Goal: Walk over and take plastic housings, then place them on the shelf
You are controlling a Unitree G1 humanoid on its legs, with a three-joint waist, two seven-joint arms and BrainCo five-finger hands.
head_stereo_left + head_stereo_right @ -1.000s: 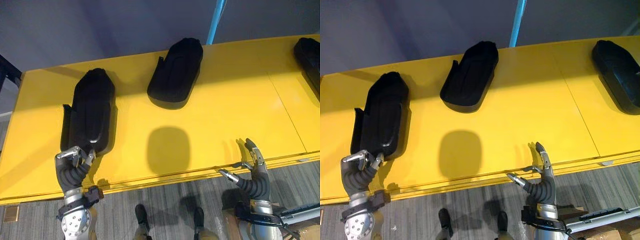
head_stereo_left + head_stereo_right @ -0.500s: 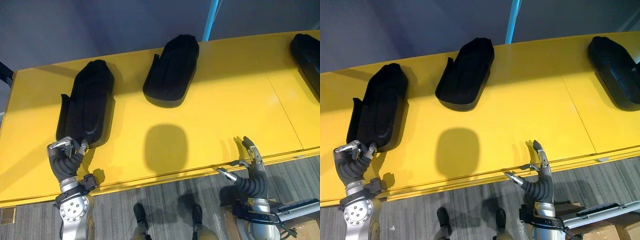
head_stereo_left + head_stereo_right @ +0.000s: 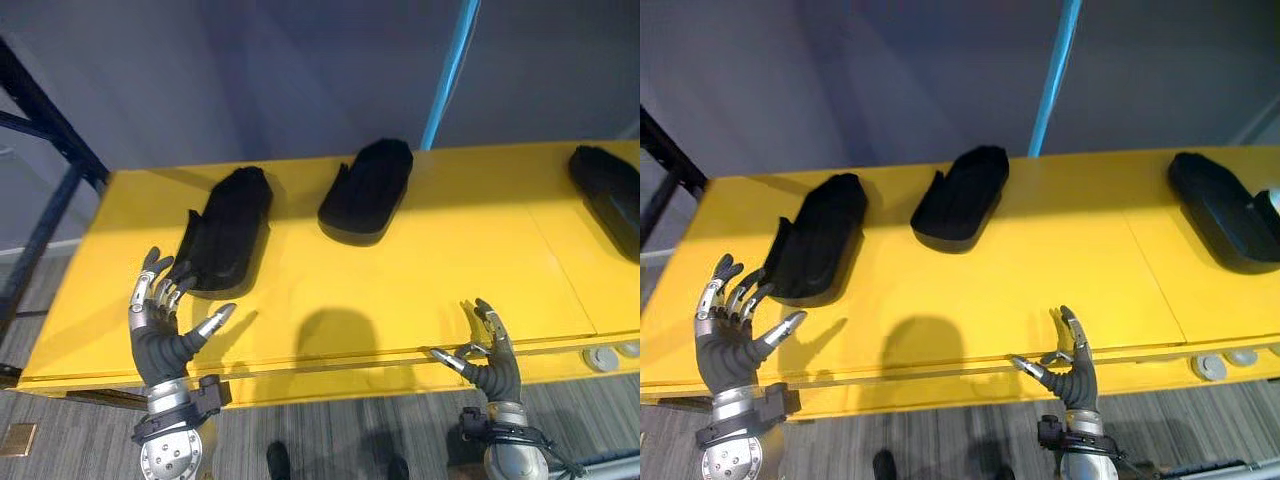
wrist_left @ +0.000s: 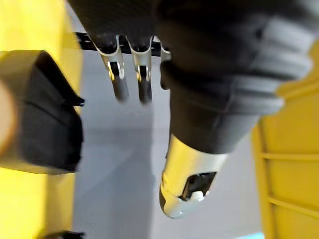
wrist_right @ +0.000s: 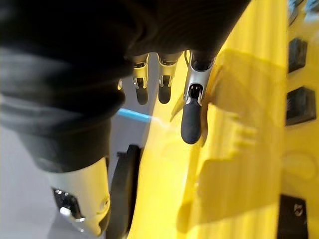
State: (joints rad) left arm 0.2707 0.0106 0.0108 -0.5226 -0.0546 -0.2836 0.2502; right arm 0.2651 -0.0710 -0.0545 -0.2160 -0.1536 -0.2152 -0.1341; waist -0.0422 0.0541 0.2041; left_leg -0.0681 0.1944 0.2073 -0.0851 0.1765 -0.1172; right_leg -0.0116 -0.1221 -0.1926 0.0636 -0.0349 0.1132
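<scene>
Left eye view: seeing three housings lying well apart on the yellow top (image 3: 450, 260). Grasping nothing: hovering with left hand (image 3: 157, 335) splayed wide just beside the near end of the left housing (image 3: 228, 240), and with right hand (image 3: 492, 368) relaxed, fingers straight, at the front edge. Probably risking a skid: closing spread fingers on a smooth shell and pushing it across the glossy painted top, perhaps toward the middle housing (image 3: 367, 188). Leaving the right housing (image 3: 605, 195) far off. Judging all three as matte black plastic, long, rounded, hollow, thin-walled, shoe-like; likely flexing under a pinch.
</scene>
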